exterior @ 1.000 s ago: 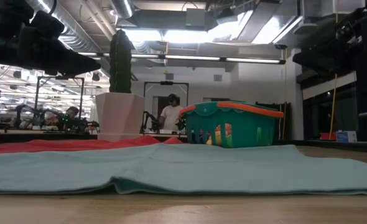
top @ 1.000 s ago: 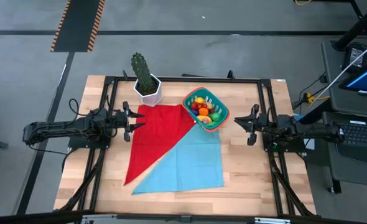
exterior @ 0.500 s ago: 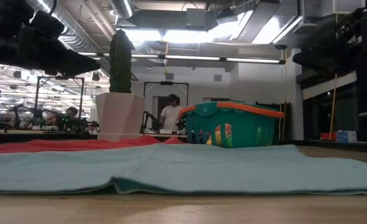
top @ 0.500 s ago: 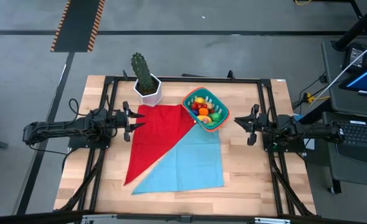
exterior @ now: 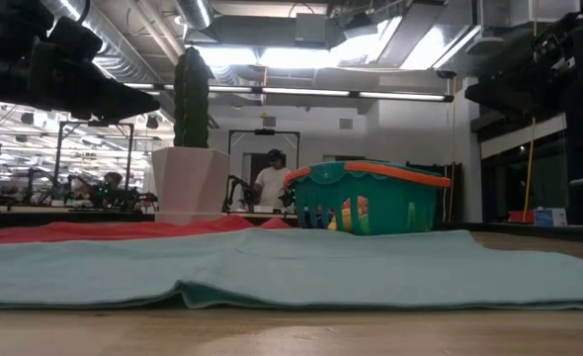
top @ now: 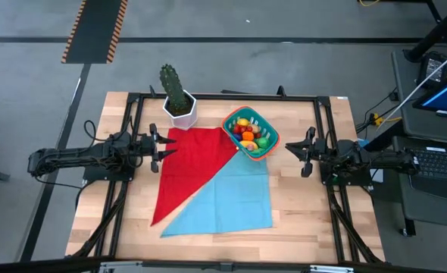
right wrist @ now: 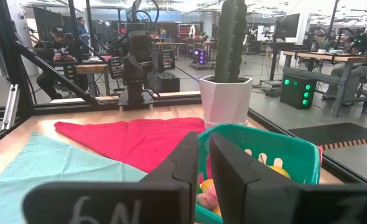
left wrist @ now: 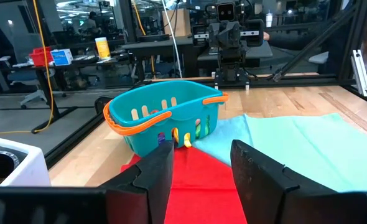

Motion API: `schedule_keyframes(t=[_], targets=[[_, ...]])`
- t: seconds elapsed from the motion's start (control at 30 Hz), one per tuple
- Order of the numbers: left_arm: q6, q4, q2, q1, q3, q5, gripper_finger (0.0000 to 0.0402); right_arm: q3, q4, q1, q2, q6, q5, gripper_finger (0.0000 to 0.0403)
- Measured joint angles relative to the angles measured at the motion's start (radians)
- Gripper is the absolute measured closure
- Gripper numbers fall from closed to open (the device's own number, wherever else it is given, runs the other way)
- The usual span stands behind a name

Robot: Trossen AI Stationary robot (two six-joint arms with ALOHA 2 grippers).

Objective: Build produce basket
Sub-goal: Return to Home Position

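The teal basket [top: 250, 133] with its orange-red rim stands by its base on the far right corner of the cloths. The produce [top: 248, 133] lies inside it: yellow, orange, red and green pieces. In the low view the basket [exterior: 371, 198] stands upright, right of the cactus pot. My left gripper [top: 157, 148] hovers at the red cloth's left edge, open, facing the basket [left wrist: 165, 118]. My right gripper [top: 305, 152] hovers over bare wood right of the basket [right wrist: 264, 155], its fingers shut to a narrow slit. Neither gripper holds anything.
A red cloth [top: 193, 163] and a light blue cloth [top: 235, 197] lie flat, covering the table's middle. A white hexagonal pot with a cactus [top: 179, 106] stands at the far edge, left of the basket. Bare wood shows beside both grippers. People are in the room behind.
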Motion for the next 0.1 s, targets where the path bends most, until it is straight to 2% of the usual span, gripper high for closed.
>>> schedule_keyframes(t=[0.1], targets=[[0.000,0.000,0.000,0.000,0.000,0.000,0.0252,0.000,0.000,0.000,0.000,0.000,0.000,0.0359]])
